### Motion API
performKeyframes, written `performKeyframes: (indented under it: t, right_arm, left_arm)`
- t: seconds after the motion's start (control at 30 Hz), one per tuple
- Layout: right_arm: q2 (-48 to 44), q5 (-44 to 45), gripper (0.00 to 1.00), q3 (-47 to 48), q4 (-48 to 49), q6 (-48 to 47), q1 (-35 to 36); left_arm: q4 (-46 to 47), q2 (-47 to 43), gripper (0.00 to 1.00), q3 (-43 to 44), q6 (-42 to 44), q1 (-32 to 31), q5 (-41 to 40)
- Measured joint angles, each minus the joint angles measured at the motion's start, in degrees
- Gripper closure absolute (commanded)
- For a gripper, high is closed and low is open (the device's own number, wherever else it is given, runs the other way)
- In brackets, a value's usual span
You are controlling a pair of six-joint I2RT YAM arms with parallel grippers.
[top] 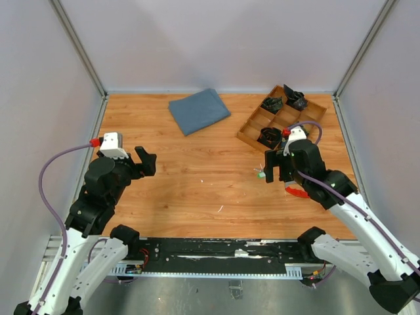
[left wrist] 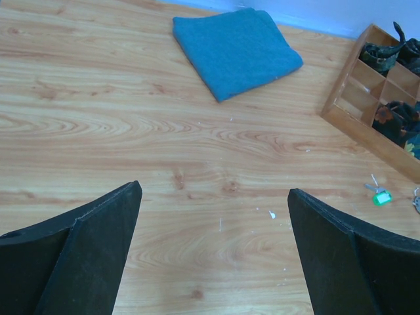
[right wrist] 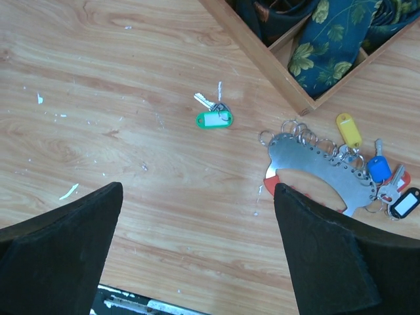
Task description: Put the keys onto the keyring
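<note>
1. The wooden tabletop (top: 197, 197) fills the floor of a grey-walled enclosure, with both arms reaching in from its near edge.
2. A folded blue cloth (top: 199, 110) lies flat at the far middle, well apart from everything else.
3. A wooden tray (right wrist: 259, 56) with compartments sits at the far right. Dark rolled fabric (right wrist: 328, 46) with a leaf print fills some of its compartments.
4. The left fingers (left wrist: 92, 249) are spread wide and released, hovering over bare wood on the left side with nothing between them.
5. The right fingers (right wrist: 328, 249) are likewise spread wide and grasp nothing. They hang above the tabletop just in front of the tray.
6. A silver crescent plate (right wrist: 321, 170) edged with small rings lies flat near the tray's near corner, under the right finger's side of the wrist view.
7. The keyring (top: 298, 193) is that plate, with a red curve along its near side.
8. The keys (right wrist: 391, 187) fan out along the plate's rim beside a yellow tag (right wrist: 348, 130), a blue tag (right wrist: 378, 168) and a black-and-white tag (right wrist: 403, 203).
9. A green tag (right wrist: 214, 119) with small keys lies alone, left of the plate.
</note>
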Motion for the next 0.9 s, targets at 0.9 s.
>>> performKeyframes:
  t: [0.9]
  right_arm:
    - [25.07, -20.02, 0.02, -11.06, 11.06, 2.89, -28.17]
  left_arm:
    - [0.50, 5.44, 0.00, -1.68, -1.44, 0.00, 1.86]
